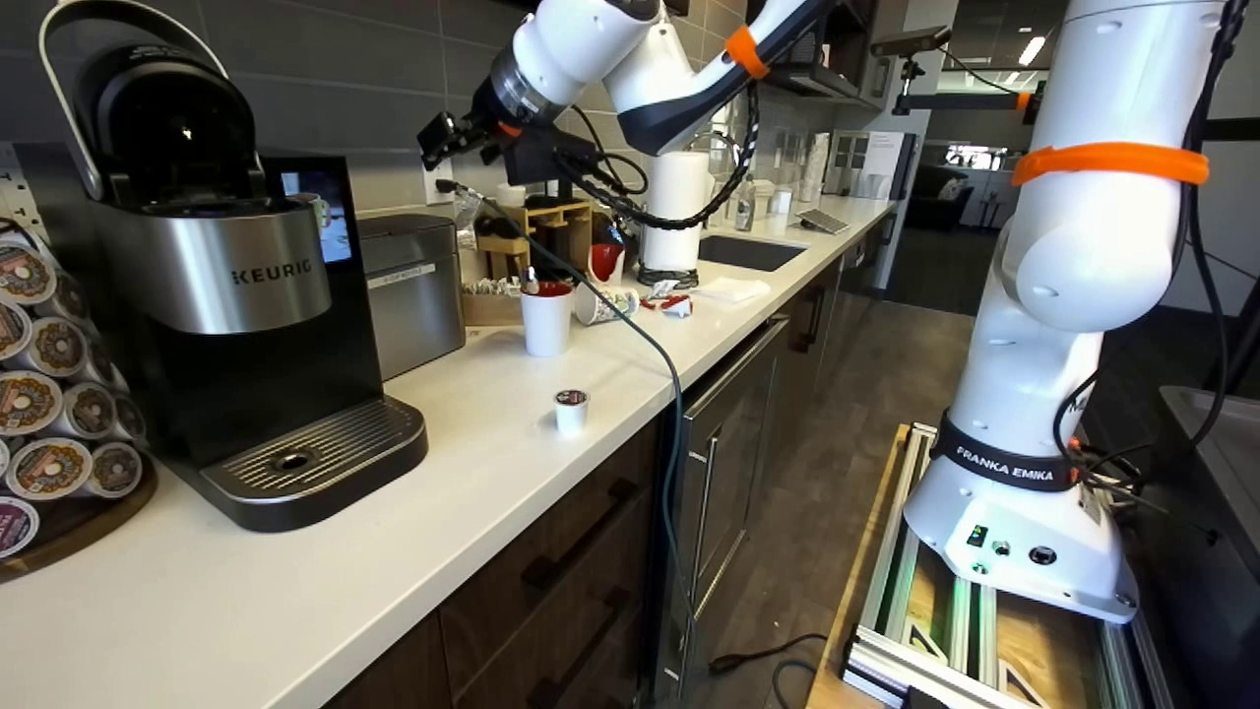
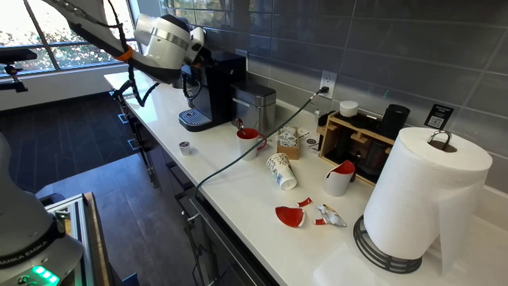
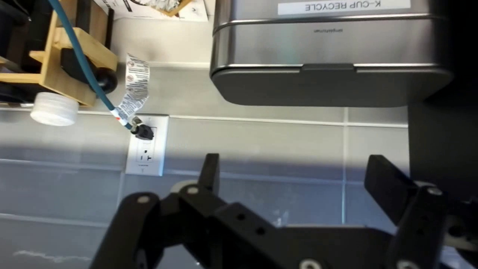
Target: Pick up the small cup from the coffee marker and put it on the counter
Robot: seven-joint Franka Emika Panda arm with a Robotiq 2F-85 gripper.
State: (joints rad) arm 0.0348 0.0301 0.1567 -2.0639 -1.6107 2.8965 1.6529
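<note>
The small cup (image 1: pixel 571 412), whitish with a dark top, stands upright on the off-white counter (image 1: pixel 512 473) between the coffee maker and the front edge. It also shows in an exterior view (image 2: pixel 185 148) on the counter (image 2: pixel 238 198). The black and silver coffee maker (image 1: pixel 236 266) has its head raised open; its drip tray holds nothing. My gripper (image 1: pixel 445 143) is high above the counter near the back wall, well above and apart from the small cup. In the wrist view the gripper (image 3: pixel 293 168) is open with nothing between its fingers. The small cup is out of the wrist view.
A grey box (image 1: pixel 413 295) stands beside the coffee maker. A white mug with red inside (image 1: pixel 546 320) and a tipped paper cup (image 2: pixel 281 171) stand nearby. A teal cord (image 1: pixel 630 325) crosses the counter. Red shards (image 2: pixel 291 216) and a paper towel roll (image 2: pixel 432 198) are farther along.
</note>
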